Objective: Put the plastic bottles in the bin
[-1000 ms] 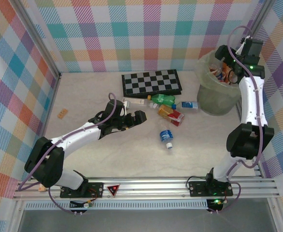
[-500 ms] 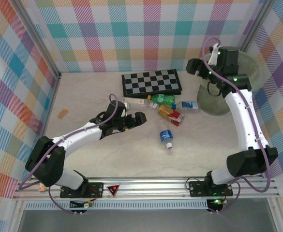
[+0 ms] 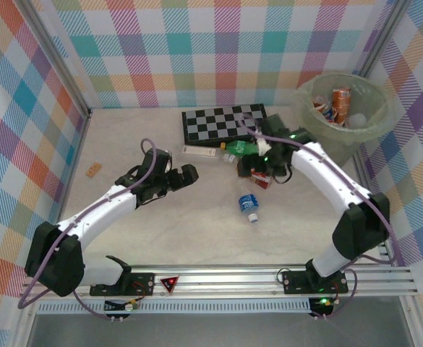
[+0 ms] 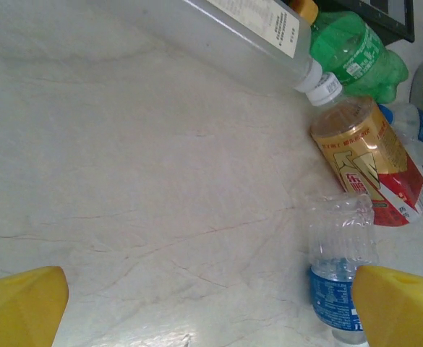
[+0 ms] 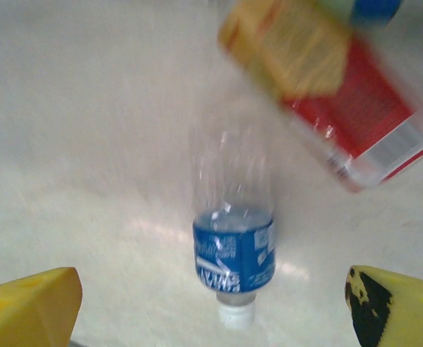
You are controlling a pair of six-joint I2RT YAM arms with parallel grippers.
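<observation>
Trouble is looming over the bottle cluster on the table (image 3: pixel 124 137). The right gripper (image 5: pixel 212 300), fingers spread wide and carrying nothing, is hanging above a clear blue-labelled bottle (image 5: pixel 233 242) that is lying on its side just beside a red-and-gold-labelled bottle (image 5: pixel 334 94). A bite taken off-centre is likely to send the light, round bottle rolling, or to knock its neighbour. The left gripper (image 4: pixel 211 307), likewise spread and empty, is facing the same group, where a green bottle (image 4: pixel 356 54) and a long clear white-labelled bottle (image 4: pixel 247 29) are lying close together. Two arms reaching there are risking a collision. The bin (image 3: pixel 374 124), bag-lined at the far right, is holding several bottles, among them an orange-labelled bottle (image 3: pixel 340 96).
</observation>
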